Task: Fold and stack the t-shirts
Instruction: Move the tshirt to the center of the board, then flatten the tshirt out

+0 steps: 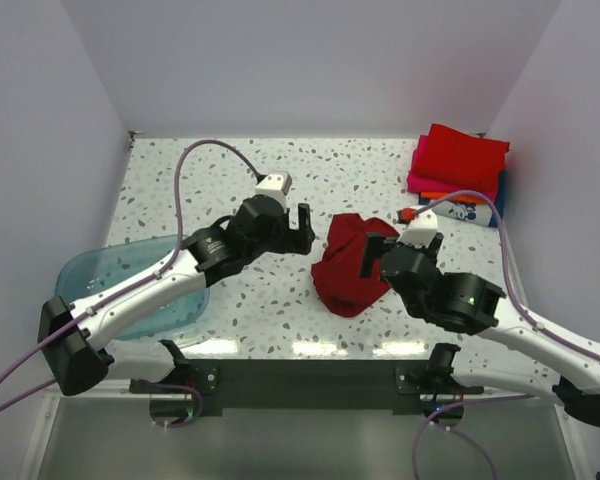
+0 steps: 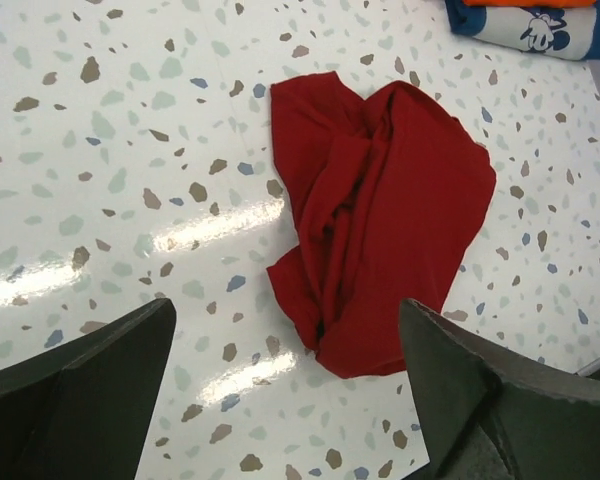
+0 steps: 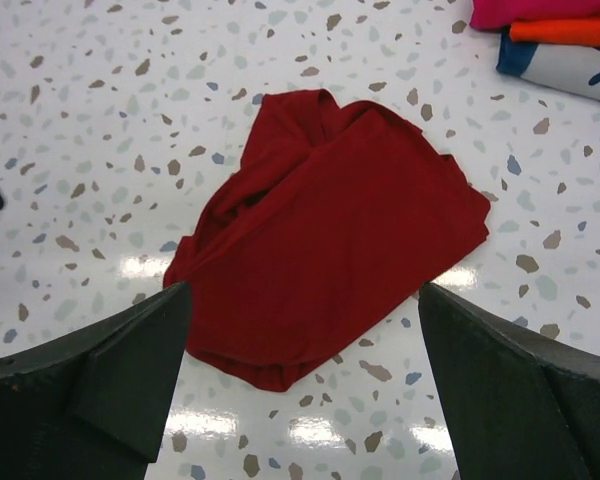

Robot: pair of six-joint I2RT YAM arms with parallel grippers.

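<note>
A dark red t-shirt lies bunched in a loose heap in the middle of the table, also seen in the left wrist view and the right wrist view. My left gripper hovers just left of it, open, with nothing between its fingers. My right gripper is at the shirt's right edge, jaws wide open and empty. At the back right sits a stack of folded t-shirts: bright red on top, then magenta, orange and white-and-blue printed.
A translucent blue plastic tub sits at the near left, partly under the left arm. White walls enclose the speckled table at the back and on both sides. Purple cables loop above both arms.
</note>
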